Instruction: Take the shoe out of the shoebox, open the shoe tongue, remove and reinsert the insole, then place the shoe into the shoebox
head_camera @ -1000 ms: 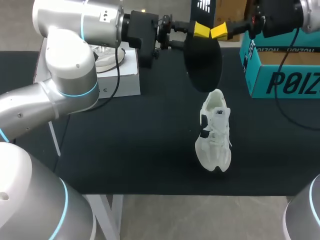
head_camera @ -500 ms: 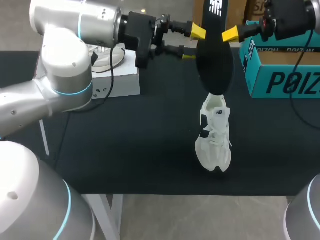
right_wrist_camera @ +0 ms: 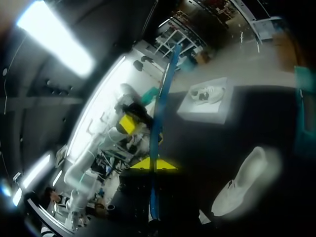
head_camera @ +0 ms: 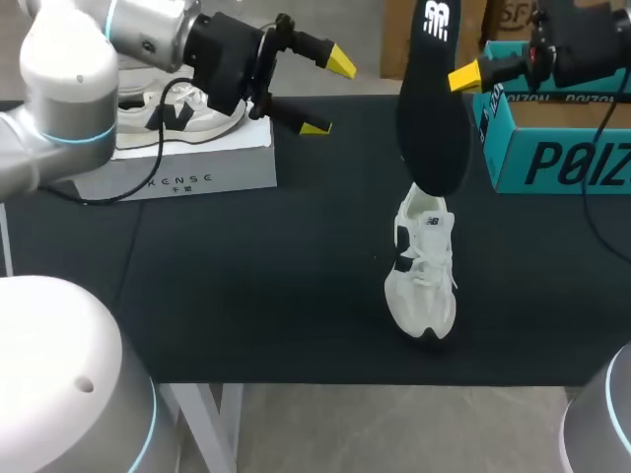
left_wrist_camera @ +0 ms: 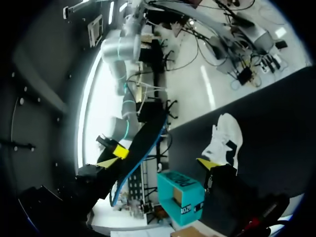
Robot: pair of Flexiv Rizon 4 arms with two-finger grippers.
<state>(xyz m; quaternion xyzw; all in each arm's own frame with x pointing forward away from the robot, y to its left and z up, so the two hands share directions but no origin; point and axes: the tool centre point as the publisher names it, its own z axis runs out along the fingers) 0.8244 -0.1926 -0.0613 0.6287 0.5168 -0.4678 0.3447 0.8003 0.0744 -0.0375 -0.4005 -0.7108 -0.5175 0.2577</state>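
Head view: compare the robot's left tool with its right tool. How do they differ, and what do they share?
The left tool is open and empty; the right tool is shut on a long black insole. The left tool hangs by the white shoebox; the right tool is near the teal cardboard shoebox, its insole hanging over the white sneaker. Both have yellow tips.

Right gripper (right_wrist_camera: 141, 143) clamps the insole (right_wrist_camera: 163, 98), which is seen edge-on. White shoe (right_wrist_camera: 241, 190) lies on the table (right_wrist_camera: 212, 143), beside the insole and apart from it.
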